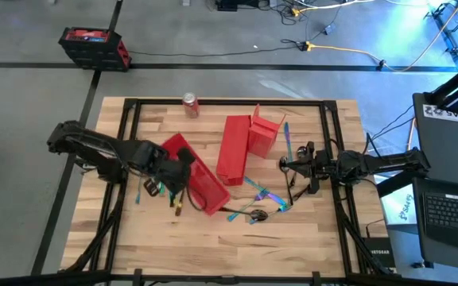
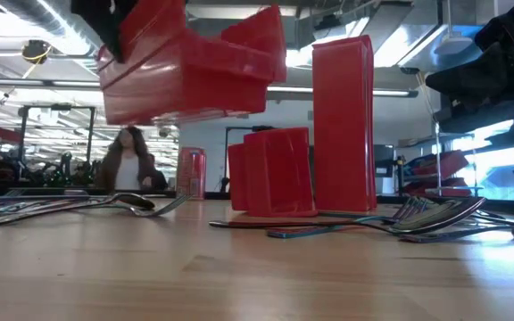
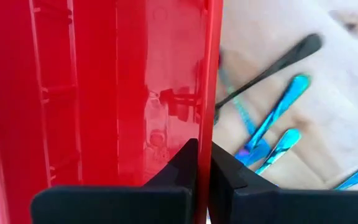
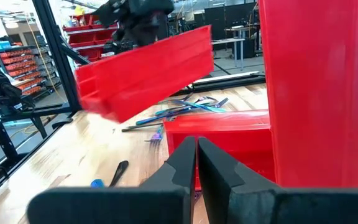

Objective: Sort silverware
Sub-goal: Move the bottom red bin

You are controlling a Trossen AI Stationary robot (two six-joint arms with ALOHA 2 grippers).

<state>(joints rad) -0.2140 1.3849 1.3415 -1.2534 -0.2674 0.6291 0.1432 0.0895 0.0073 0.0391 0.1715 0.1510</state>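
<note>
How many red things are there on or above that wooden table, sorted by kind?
Red bins: 3 (lifted red bin in the left gripper, flat red bin, upright red bin)
Red soda can: 1
Total: 4

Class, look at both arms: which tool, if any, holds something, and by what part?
The left tool pinches one long side wall of a red bin, lifting it off the table. The right tool is shut, holding nothing.

Left gripper (image 1: 183,161) raised mid-table, fingers clamped; right gripper (image 1: 286,164) raised too, fingers together.
</note>
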